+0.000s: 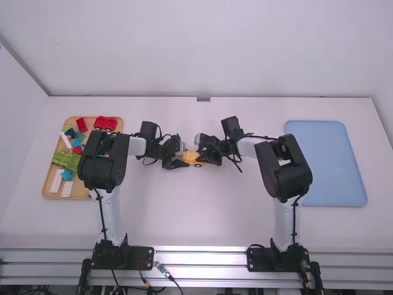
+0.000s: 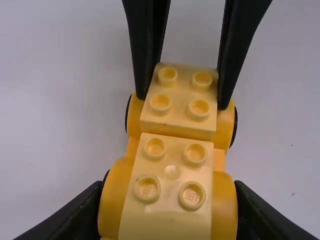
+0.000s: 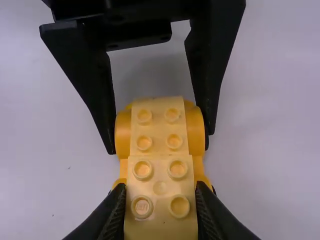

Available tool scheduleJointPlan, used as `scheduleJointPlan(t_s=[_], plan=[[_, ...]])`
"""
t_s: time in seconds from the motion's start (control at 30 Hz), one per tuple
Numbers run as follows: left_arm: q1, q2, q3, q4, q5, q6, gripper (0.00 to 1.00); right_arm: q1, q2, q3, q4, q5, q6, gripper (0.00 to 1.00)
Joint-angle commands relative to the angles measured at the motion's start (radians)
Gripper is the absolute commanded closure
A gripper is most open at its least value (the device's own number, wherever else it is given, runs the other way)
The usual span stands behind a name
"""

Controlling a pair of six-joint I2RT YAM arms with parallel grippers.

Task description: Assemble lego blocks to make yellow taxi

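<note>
Your left gripper (image 1: 180, 160), fingers wide apart, clasps the left end of a yellow studded plastic car (image 1: 191, 158); your right gripper (image 1: 201, 156), fingers closer together, clasps its right.

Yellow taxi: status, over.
Left gripper clamped on one end of taxi. Right gripper clamped on block at other end. Taxi upright. Little clearance between grippers.

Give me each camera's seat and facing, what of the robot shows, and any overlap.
High: above and behind the arms, forward and down onto the table; both arms, bases at the bottom edge.
Left wrist: on the left arm, down at the yellow car, toward the right arm; left hand near, right hand beyond.
Right wrist: on the right arm, facing back; right hand near, left beyond.
Shared by both wrists: car, both hands.
</note>
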State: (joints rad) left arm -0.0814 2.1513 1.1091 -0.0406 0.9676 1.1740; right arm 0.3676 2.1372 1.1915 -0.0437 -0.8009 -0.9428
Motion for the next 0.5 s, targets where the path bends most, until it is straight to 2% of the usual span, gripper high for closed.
scheduleJointPlan(t_s=[0.0,0.37,0.43,0.47], plan=[[-0.012,0.02,-0.005,-0.014,0.021,-0.003,0.43,0.006,0.014,-0.008,-0.006,0.078,-0.001,1.0],[-0.012,0.02,-0.005,-0.014,0.021,-0.008,0.44,0.008,0.014,-0.008,-0.016,0.084,-0.001,1.0],[-0.012,0.02,-0.005,-0.014,0.021,-0.007,0.43,0.008,0.014,-0.008,-0.016,0.084,0.0,0.76],[-0.012,0.02,-0.005,-0.014,0.021,-0.008,0.43,0.009,0.014,-0.008,-0.016,0.084,0.0,0.72]])
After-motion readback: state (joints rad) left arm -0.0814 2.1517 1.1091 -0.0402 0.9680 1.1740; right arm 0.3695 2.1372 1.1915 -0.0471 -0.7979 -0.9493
